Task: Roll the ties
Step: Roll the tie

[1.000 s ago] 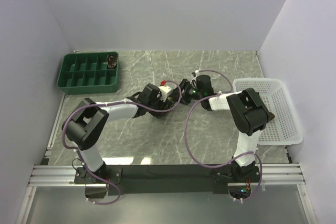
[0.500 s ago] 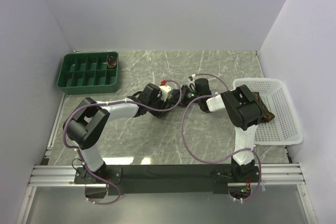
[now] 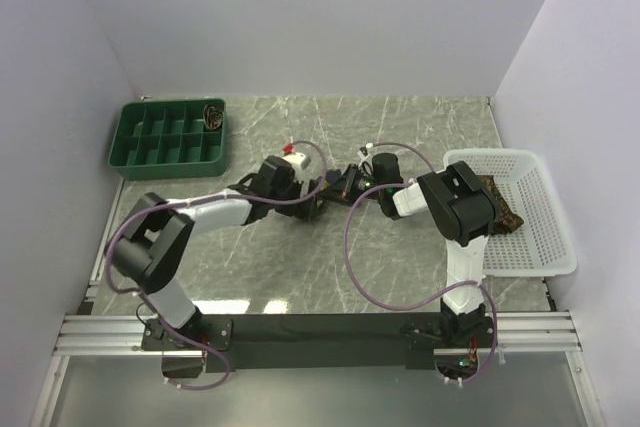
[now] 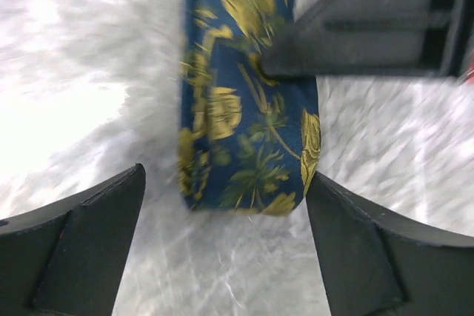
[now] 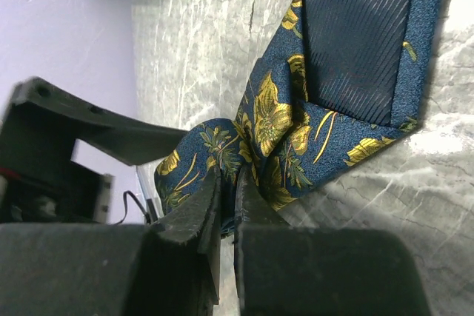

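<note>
The navy tie with yellow flowers (image 3: 338, 185) lies at the middle of the table, partly rolled, its pointed end (image 5: 355, 49) flat on the marble. My right gripper (image 5: 229, 183) is shut on the rolled part (image 5: 196, 157), its fingers pinching the fabric edge. In the left wrist view the roll (image 4: 244, 123) stands just ahead of my left gripper (image 4: 224, 183). That gripper is open, with its fingertips wide apart to either side of the roll. A brown tie (image 3: 497, 202) lies in the white basket. A rolled tie (image 3: 213, 117) sits in the green tray.
The green compartment tray (image 3: 160, 147) stands at the back left. The white mesh basket (image 3: 540, 237) is at the right edge. Purple cables loop from both arms over the table's centre. Walls close in three sides.
My left gripper has opened and let go of the navy roll. My right gripper has closed onto the roll.
</note>
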